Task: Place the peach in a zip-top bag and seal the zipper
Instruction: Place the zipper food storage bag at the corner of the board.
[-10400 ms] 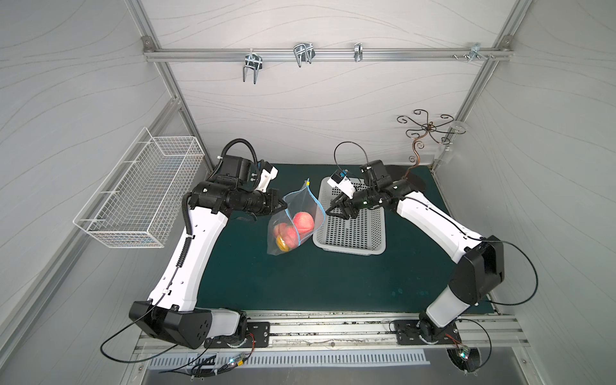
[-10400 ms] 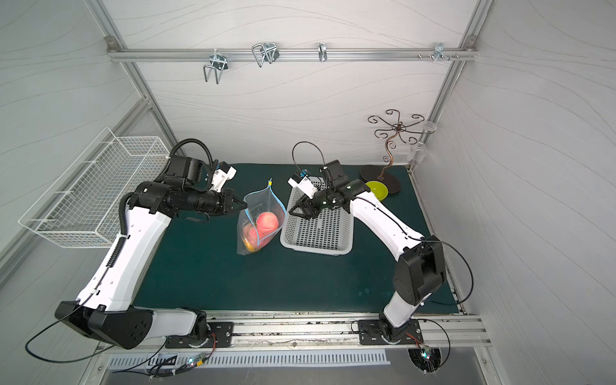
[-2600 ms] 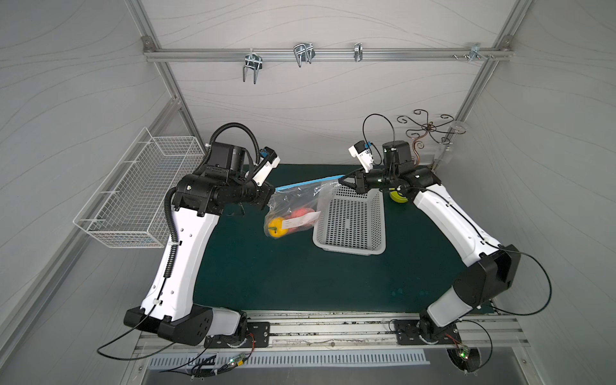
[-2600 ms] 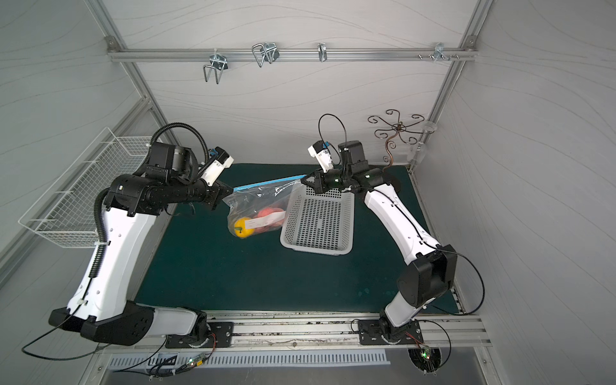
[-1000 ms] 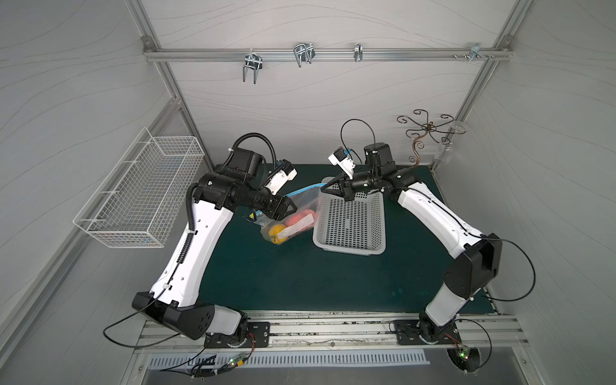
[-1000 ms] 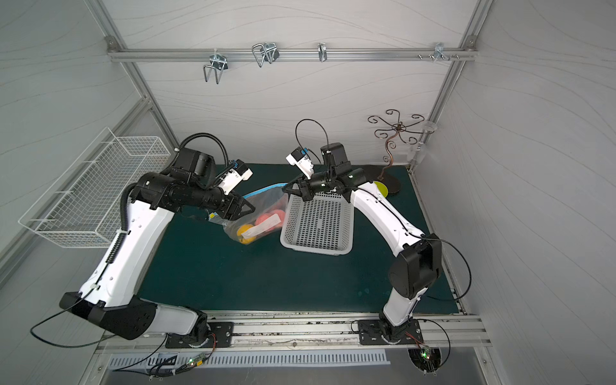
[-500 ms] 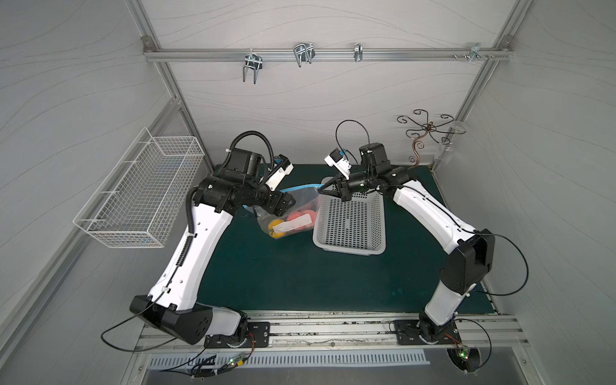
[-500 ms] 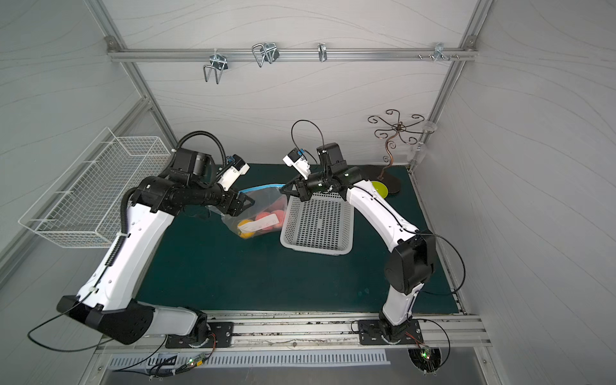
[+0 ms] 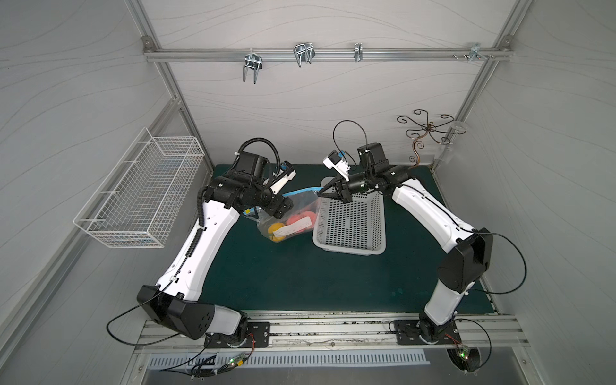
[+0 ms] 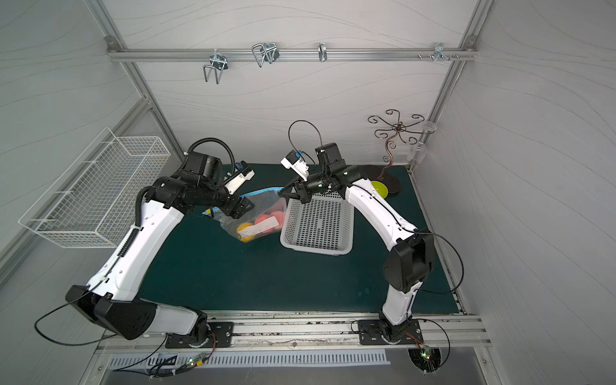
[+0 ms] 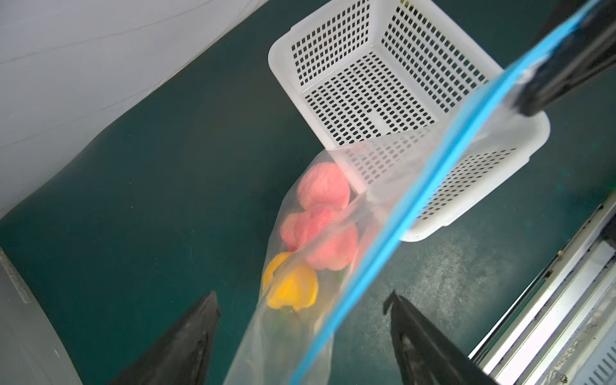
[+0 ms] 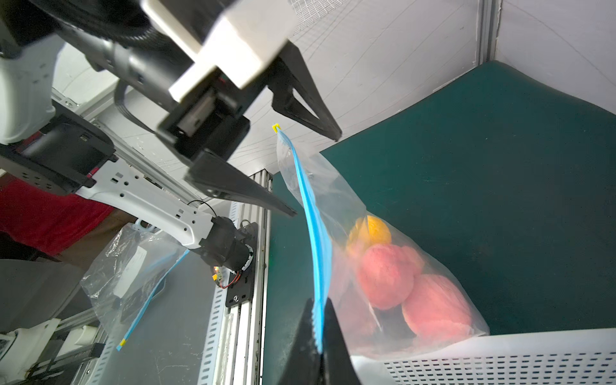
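The left fingers (image 11: 186,340) stand wide apart and hold nothing; in both top views they hover above the bench (image 9: 300,283), pointed toward the right arm. Between their two tips, touching neither, runs the zipper (image 11: 433,173), a light-blue strip that reads as one unbroken band, with its small yellow piece (image 12: 275,127) at the end nearest the left fingers. Whether it is pressed shut along its whole length cannot be told. Below the left fingertips hangs the zip-top bag (image 11: 283,350), clear and crinkled, its lower end resting on the bench. Inside it, ahead of and below the left fingers, sits a yellow fruit (image 11: 291,286) nearest them, then a pink peach (image 11: 326,243) and a second pink one (image 11: 323,190) touching it. The right fingers (image 12: 336,356) are pressed together on the far end of the zipper, holding that corner of the bag up off the bench. Just below the right fingers stands the white perforated basket (image 9: 348,248), upright on the bench, and the bag touches its side wall nearest the left fingers
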Robot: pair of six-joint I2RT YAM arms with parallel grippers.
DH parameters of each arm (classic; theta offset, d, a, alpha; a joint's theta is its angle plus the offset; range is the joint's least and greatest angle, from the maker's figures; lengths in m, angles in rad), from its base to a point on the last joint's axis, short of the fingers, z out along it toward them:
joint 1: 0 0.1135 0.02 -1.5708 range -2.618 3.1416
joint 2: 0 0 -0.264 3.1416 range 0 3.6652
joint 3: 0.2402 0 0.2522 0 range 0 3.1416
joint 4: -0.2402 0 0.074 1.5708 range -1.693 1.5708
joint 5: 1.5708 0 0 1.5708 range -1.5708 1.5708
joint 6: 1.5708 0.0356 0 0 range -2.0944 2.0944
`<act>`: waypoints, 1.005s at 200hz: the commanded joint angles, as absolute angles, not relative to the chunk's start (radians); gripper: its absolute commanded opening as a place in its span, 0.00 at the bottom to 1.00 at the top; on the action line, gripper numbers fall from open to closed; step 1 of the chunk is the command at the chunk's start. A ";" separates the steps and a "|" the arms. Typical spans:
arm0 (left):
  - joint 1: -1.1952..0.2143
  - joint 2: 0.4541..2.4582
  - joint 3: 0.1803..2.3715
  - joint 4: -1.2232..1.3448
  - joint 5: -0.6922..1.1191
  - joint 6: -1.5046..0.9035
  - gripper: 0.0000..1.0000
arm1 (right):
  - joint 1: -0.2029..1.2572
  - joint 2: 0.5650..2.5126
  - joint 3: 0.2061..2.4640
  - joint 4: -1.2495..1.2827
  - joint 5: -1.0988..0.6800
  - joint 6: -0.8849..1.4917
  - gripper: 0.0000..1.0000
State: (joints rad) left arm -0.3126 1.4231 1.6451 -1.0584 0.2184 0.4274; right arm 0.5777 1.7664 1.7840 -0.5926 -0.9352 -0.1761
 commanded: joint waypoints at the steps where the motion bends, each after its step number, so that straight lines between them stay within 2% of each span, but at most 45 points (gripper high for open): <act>1: -0.313 1.438 1.698 -1.086 0.235 0.472 0.72 | 0.583 1.779 1.810 -0.641 -0.977 -0.219 0.00; 32: -0.313 1.444 1.698 -1.114 0.268 0.472 0.24 | 0.584 1.780 1.815 -0.643 -0.931 -0.217 0.00; 46: -0.313 1.436 1.696 -1.115 0.270 0.463 0.07 | 0.584 1.784 1.816 -0.643 -0.909 -0.215 0.00; 52: -0.313 1.432 1.698 -1.114 0.271 0.457 0.00 | 0.584 1.783 1.816 -0.640 -0.895 -0.211 0.05; 65: -0.313 1.422 1.696 -1.103 0.265 0.439 0.00 | 0.583 1.783 1.812 -0.628 -0.866 -0.200 0.11; 78: -0.313 1.414 1.694 -1.076 0.212 0.403 0.00 | 0.583 1.775 1.803 -0.606 -0.822 -0.183 0.36; 102: -0.282 1.415 1.710 -1.045 0.055 0.337 0.00 | 0.580 1.739 1.761 -0.547 -0.747 -0.172 0.57; 130: -0.190 1.436 1.755 -1.036 -0.071 0.245 0.00 | 0.566 1.698 1.713 -0.501 -0.706 -0.139 0.61; 183: -0.106 1.490 1.816 -0.973 -0.515 0.159 0.00 | 0.525 1.655 1.652 -0.467 -0.704 -0.106 0.61; 201: -0.090 1.537 1.821 -0.935 -0.611 0.150 0.00 | 0.518 1.646 1.634 -0.465 -0.710 -0.100 0.61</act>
